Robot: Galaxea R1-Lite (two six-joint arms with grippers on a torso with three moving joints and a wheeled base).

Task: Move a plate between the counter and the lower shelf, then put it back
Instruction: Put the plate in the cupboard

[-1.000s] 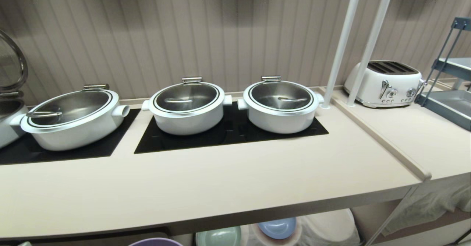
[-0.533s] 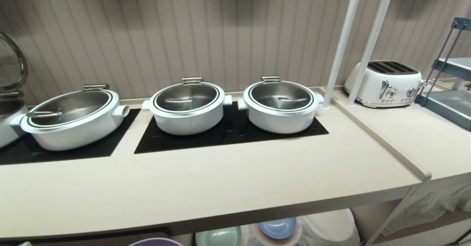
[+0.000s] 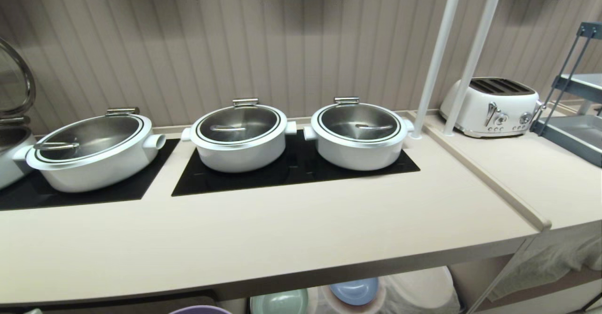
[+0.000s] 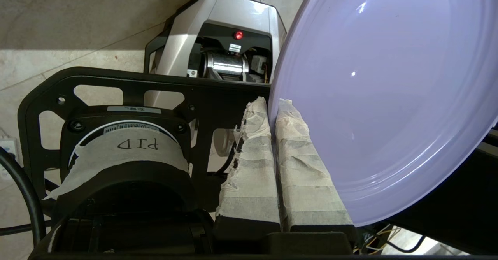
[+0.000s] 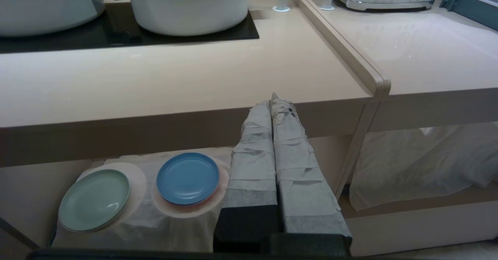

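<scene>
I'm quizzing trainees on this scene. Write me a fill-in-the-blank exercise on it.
1. The left claw is shut on the rim of the ____ plate.
2. On the lower shelf, the blue plate lies beside a ____ plate.
3. The white toaster stands on the ____.

Missing words: purple; green; counter

- Behind the worktop we see a wall of vertical grey-beige ribbed panelling point(image 3: 282, 36), with soft shadows near its top.
- Two white poles point(image 3: 454, 55) rise at the right, ahead of the wall.
- Beneath us lies a pale tiled floor point(image 4: 78, 14), part in shade, part brightly lit.
</scene>
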